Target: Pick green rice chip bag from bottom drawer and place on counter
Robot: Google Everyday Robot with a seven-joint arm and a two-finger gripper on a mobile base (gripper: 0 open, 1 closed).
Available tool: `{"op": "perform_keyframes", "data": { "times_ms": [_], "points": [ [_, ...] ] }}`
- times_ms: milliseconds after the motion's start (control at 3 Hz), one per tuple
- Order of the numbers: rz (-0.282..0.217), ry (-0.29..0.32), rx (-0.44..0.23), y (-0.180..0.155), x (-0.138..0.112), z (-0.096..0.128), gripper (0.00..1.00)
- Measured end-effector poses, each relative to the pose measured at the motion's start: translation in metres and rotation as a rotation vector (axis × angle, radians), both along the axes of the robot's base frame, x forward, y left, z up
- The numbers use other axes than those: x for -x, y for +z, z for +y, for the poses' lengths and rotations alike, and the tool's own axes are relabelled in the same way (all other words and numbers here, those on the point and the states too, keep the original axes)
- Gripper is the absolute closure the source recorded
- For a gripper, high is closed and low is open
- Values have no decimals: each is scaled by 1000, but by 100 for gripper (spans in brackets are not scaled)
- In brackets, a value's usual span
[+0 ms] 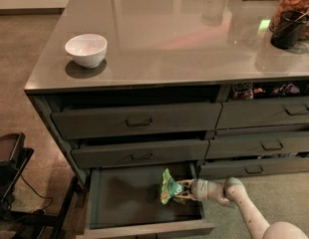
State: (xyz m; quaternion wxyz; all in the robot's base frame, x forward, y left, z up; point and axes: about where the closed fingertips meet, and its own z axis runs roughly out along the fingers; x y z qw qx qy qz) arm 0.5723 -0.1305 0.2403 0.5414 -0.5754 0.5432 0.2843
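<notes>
One green rice chip bag (168, 186) stands on edge inside the bottom drawer (123, 201), toward that drawer's right rear part. The single gripper (181, 190) reaches in over the drawer's right wall, its two fingers closed on the bag's right edge. The bottom drawer is the only one pulled far out. Above it and to its right I count five drawers with pull handles (138, 122): two stacked directly above, three in the column to the right. Higher above the drawer lies the counter (174, 39), carrying one white bowl (86, 49) over the drawer's left side.
</notes>
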Motion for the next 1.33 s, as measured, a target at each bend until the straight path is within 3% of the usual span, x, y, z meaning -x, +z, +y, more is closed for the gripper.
{"op": "perform_keyframes", "data": {
  "times_ms": [333, 667, 1333],
  "points": [
    [-5, -7, -7, 59, -19, -25, 100],
    [-90, 30, 70, 164, -43, -33, 100],
    [-94, 38, 70, 177, -40, -28, 100]
  ]
}}
